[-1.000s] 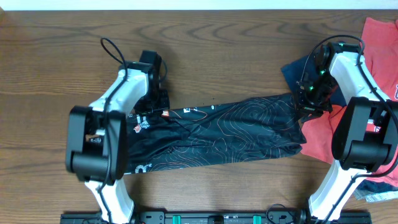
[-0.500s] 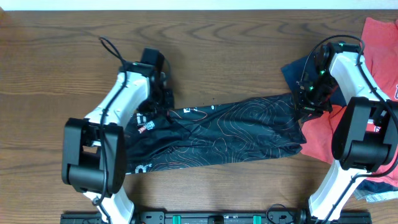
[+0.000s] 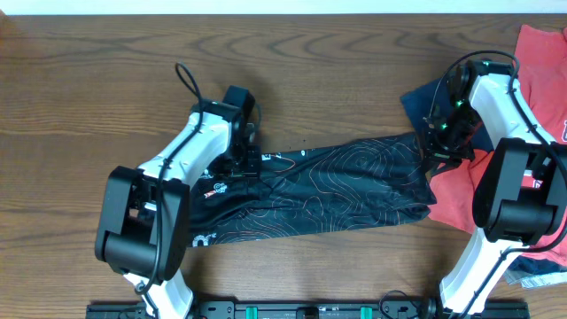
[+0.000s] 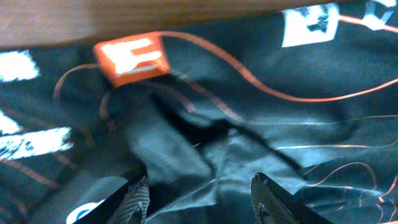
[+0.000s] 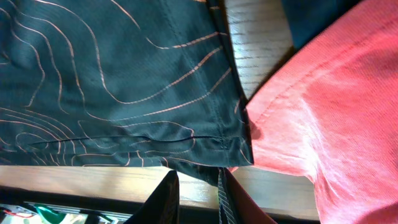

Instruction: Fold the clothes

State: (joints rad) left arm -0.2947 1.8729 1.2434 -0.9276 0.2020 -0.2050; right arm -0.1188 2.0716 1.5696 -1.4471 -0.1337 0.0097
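The clothes, a black jersey with fine orange contour lines, lie stretched left to right across the wooden table. My left gripper hovers over the jersey's upper left part. In the left wrist view this gripper is open, with rumpled black cloth below the gap and an orange logo patch beyond it. My right gripper sits at the jersey's upper right corner. In the right wrist view it is slightly open and empty, above the table near the hem of the jersey.
A red tee lies under and beside the jersey's right end, with more red cloth at the far right edge. A navy garment sits just behind the right gripper. Bare wood spans the back.
My left gripper moved right and slightly toward me over the jersey and opened, letting go of the cloth. The right arm has not moved.
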